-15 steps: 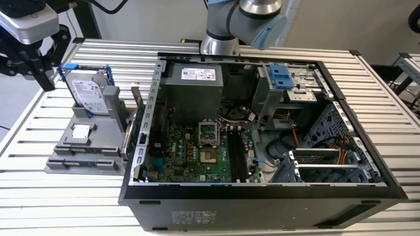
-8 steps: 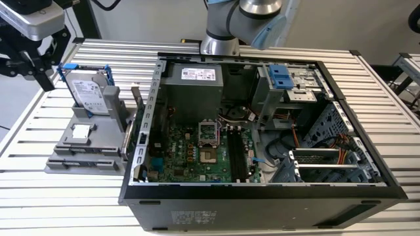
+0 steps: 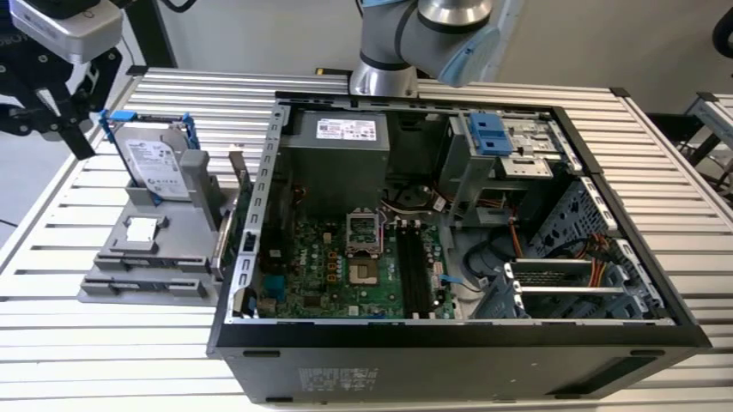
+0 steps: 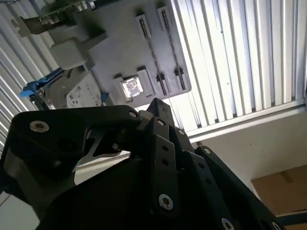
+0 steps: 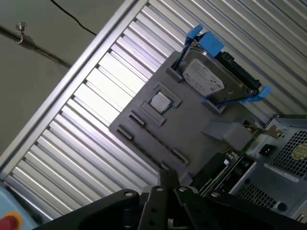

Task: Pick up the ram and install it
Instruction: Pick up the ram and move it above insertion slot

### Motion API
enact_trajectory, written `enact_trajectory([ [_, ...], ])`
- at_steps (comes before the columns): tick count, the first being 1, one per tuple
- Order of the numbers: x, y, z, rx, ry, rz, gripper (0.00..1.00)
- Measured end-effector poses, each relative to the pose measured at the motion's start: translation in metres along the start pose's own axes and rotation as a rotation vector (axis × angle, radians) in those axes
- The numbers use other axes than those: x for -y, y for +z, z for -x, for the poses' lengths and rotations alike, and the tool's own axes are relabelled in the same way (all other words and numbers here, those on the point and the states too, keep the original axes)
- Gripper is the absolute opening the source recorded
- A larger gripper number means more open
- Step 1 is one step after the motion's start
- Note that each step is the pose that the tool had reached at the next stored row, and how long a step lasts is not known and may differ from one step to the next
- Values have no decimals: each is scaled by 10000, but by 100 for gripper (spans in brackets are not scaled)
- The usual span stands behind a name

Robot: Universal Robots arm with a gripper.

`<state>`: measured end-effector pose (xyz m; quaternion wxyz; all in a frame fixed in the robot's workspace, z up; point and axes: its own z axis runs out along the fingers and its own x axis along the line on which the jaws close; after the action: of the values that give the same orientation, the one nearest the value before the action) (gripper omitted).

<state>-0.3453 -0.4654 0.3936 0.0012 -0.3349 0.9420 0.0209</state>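
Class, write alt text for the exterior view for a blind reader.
An open computer case lies on a slatted metal table, motherboard exposed. To the exterior view's left, a grey fixture holds a hard drive, with the gripper near it.

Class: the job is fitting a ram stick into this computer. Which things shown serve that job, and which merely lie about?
Job: gripper, memory slots, motherboard, open computer case.
Lying about: hard drive in blue frame, square chip on the grey holder, power supply.

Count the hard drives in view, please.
1. The blue-framed hard drive stands on the gray holder, at the exterior view's left of the computer case. The case may hide others.
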Motion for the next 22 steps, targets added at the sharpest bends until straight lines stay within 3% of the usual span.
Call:
enact_trajectory([
  [17,0,-1,0,-128,-2799,21,0],
  [22,0,-1,0,-142,-3505,19,0],
])
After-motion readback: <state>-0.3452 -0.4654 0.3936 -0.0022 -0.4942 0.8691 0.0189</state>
